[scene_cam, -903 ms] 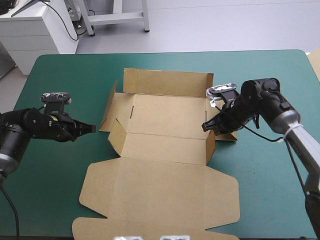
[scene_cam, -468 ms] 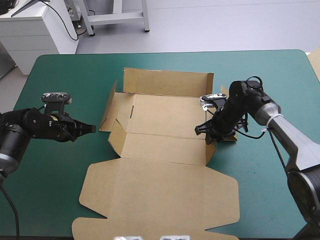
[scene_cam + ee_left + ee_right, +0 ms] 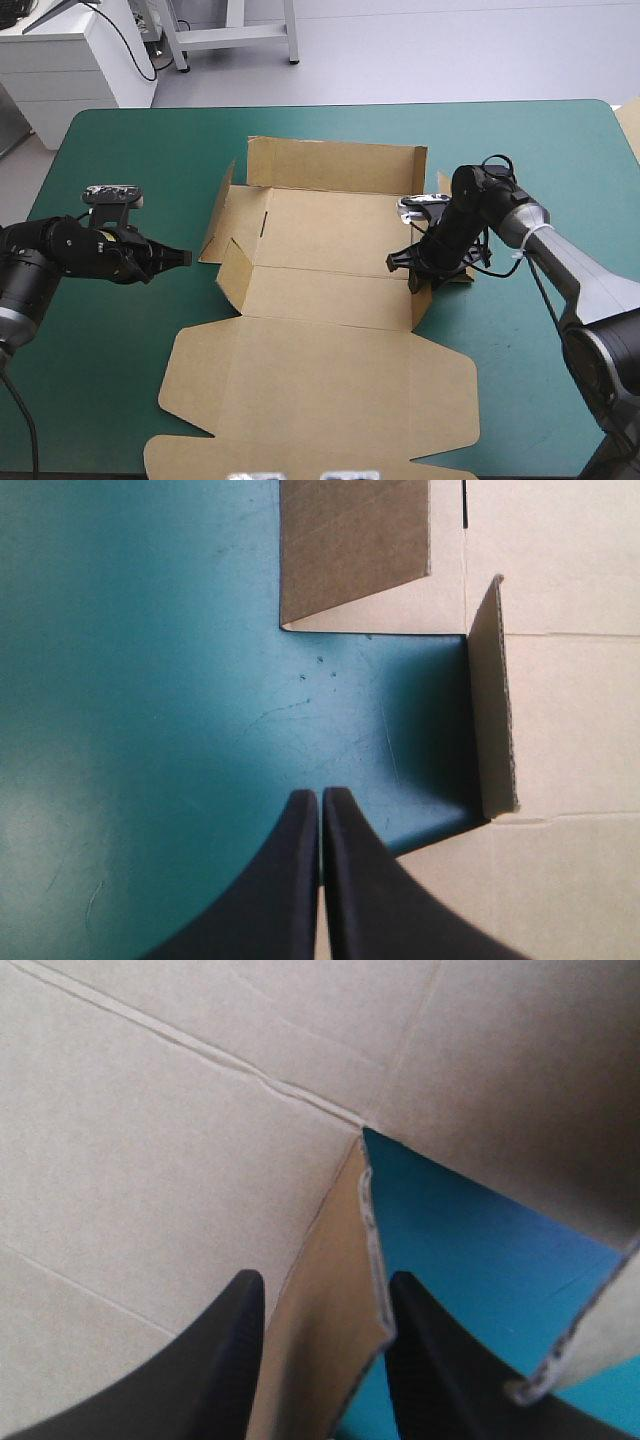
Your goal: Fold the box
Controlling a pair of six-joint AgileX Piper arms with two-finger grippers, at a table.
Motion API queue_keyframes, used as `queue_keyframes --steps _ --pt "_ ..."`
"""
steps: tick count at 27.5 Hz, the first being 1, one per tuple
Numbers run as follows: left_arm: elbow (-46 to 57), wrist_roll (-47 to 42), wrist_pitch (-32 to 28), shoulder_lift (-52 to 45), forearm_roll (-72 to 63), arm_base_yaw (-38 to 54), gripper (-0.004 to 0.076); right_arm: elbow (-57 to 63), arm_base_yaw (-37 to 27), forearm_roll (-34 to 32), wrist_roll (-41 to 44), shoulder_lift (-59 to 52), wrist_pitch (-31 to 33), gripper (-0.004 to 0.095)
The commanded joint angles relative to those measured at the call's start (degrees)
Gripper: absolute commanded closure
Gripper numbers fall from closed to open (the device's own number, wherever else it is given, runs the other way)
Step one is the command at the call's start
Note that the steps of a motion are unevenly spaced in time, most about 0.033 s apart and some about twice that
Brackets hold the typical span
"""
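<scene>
The brown box (image 3: 320,240) lies open at the table's middle, its back wall raised and its big lid flat toward the front edge. Short flaps stand up at both of its sides. My right gripper (image 3: 402,263) is open at the right side, and in the right wrist view its tips (image 3: 322,1305) straddle the upright flap (image 3: 345,1210), one black finger (image 3: 225,1360) on the box's floor side. My left gripper (image 3: 182,257) is shut and hangs well above the teal-green cover, left of the box. In its own view the tips (image 3: 321,810) point at the raised left flap (image 3: 492,710).
Bare teal-green cover (image 3: 130,150) stretches along the left, the far side and the right of the box. A pale edge of board (image 3: 630,120) shows at the table's right edge. The flat lid (image 3: 310,390) reaches almost to the front edge.
My right gripper has swung in toward the box's right flap and dropped lower, its wrist turning. The left arm and the box have stayed still.
</scene>
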Motion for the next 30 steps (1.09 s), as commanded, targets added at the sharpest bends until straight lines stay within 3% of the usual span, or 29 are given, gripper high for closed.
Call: queue_keyframes --steps 1,8,20,26,29,30 --pt "-1.89 0.0 -1.85 -1.22 -0.87 0.13 0.0731 -1.45 0.07 0.82 0.7 -1.65 0.09 0.0596" --pt "-1.89 0.0 -1.85 -1.22 -0.87 0.13 0.0731 -1.42 0.07 1.54 2.42 -1.29 -1.98 0.0926" --pt "-1.89 0.0 -1.85 -1.22 -0.87 0.13 0.0731 -1.42 0.07 1.18 1.66 -1.29 -3.77 0.0918" --pt "-1.89 0.0 -1.85 -1.22 -0.87 0.13 0.0731 -2.99 0.07 -0.02 -4.52 -1.03 -8.72 0.0918" --pt "-1.89 0.0 -1.85 -1.22 -0.87 0.13 0.0731 -7.25 0.07 -0.65 -14.27 0.46 -10.49 0.0919" --pt "-1.89 0.0 -1.85 -1.22 -0.87 0.13 0.0731 -9.72 0.07 0.39 -23.46 1.52 -9.63 0.0919"
